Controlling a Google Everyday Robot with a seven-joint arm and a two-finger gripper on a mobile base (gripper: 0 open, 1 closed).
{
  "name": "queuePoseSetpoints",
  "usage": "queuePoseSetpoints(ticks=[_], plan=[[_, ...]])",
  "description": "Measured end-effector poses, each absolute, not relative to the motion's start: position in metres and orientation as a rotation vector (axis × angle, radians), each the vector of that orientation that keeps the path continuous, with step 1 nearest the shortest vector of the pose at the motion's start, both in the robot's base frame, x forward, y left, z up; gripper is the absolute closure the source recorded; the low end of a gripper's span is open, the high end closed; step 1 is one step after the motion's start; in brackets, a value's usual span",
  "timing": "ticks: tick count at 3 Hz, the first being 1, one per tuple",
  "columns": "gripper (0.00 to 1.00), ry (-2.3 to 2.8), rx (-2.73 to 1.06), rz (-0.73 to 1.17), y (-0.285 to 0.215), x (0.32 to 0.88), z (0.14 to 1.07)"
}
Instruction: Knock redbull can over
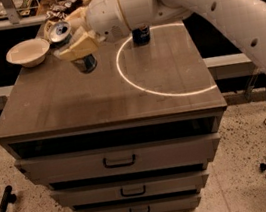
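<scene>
The redbull can is slim, with its silver top pointing up and to the left. It is tilted steeply and its lower end hangs well above the dark table top, near the back left. My gripper is shut on the can, with one cream finger along its near side and the other behind it. The white arm comes in from the upper right.
A white bowl stands at the back left corner. A dark-blue Pepsi can stands upright at the back, partly hidden by my arm. A crumpled bag lies behind. A ring of light marks the table. Drawers are below.
</scene>
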State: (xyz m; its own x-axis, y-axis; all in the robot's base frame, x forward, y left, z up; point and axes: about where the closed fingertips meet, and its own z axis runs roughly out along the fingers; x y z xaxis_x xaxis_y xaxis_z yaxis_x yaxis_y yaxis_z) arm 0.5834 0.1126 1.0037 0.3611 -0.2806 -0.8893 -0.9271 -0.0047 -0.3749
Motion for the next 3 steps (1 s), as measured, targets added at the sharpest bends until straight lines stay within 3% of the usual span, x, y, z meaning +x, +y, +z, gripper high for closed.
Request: queuePoseSetpoints(ticks=[2,3], plan=[[1.0,1.178,-1.618,0.659,0.105,0.58,1.002],[1.0,1.286,-1.727,0.529,0.085,0.586,1.01]])
